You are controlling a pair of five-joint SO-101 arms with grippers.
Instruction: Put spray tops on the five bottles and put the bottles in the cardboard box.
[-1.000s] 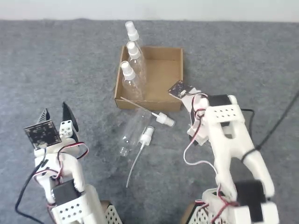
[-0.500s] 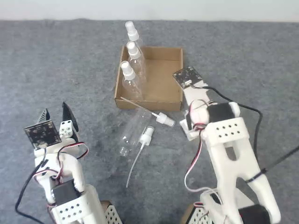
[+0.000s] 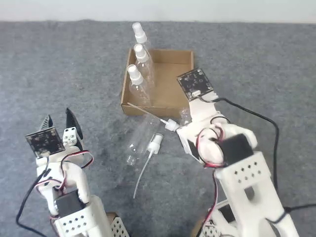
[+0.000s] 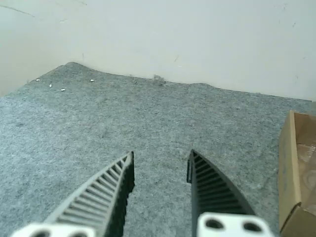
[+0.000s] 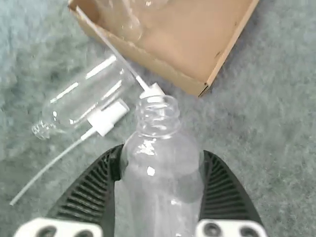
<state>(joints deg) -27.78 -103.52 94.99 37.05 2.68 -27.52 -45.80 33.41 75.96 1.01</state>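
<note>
My right gripper (image 5: pixel 160 165) is shut on a clear bottle (image 5: pixel 160 148) with no top, its open neck pointing toward a loose spray top (image 5: pixel 153 91) by the cardboard box (image 5: pixel 197 44). From above, the right gripper (image 3: pixel 187 126) and held bottle (image 3: pixel 184 116) hang just in front of the box (image 3: pixel 170 74). Another clear bottle (image 3: pixel 140 137) lies on the carpet beside two loose spray tops (image 3: pixel 173 126) (image 3: pixel 155 143) with long tubes. Three topped bottles (image 3: pixel 142 55) stand along the box's left wall. My left gripper (image 3: pixel 59 121) (image 4: pixel 160 165) stands open over bare carpet.
Grey carpet (image 3: pixel 74 69) covers the table, with a pale wall along the far edge. The right half of the box floor (image 3: pixel 173 86) is bare. One spray top's thin tube (image 3: pixel 140 177) trails toward the near edge between the two arms.
The right arm has swung left and forward with the bottle, from beside the box's front right corner to just over the loose spray top. The left arm has not moved.
</note>
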